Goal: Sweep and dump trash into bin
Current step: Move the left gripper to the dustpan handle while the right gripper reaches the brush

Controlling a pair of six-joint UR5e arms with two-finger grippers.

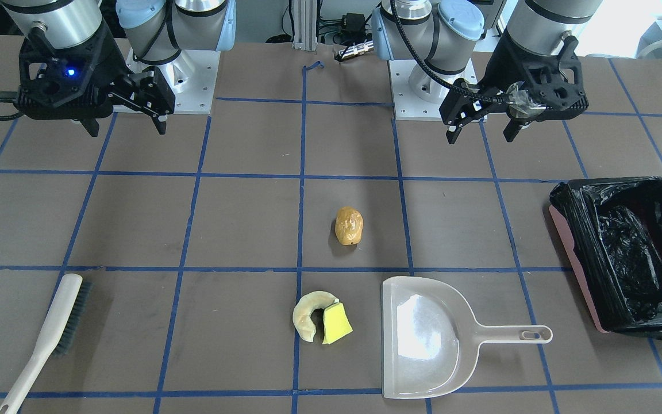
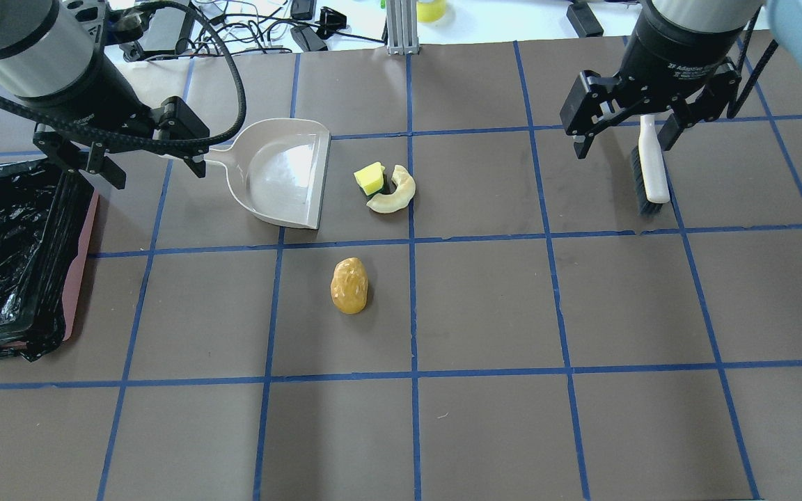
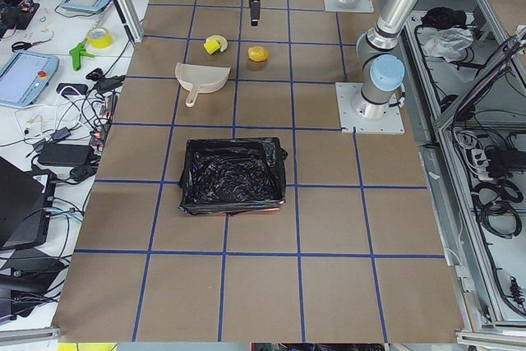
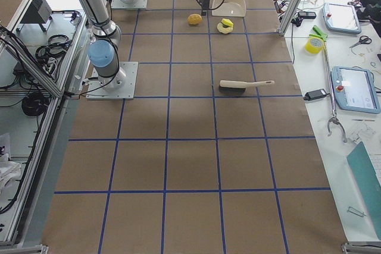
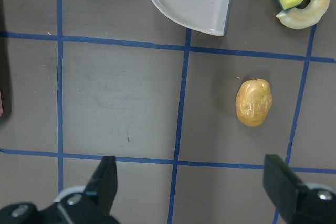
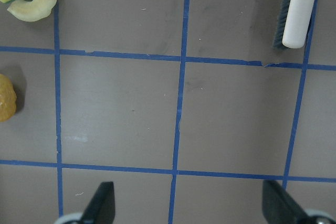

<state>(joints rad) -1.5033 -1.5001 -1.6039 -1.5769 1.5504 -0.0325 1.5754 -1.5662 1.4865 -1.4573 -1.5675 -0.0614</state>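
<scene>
Seemingly the opening step: left hand (image 1: 480, 135) and right hand (image 1: 127, 127) hover wide and empty; next they should drop to grip the dustpan (image 1: 426, 345) and the brush (image 1: 49, 332)

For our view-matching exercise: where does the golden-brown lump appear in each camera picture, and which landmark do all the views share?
Front-facing: golden-brown lump at centre, up-left of the dustpan.
Overhead: left of centre.
Exterior left: top middle.
Exterior right: top middle.
Left wrist: right of centre.
Right wrist: left edge, cut off.
Landmark: the cream crescent, in all six.
</scene>
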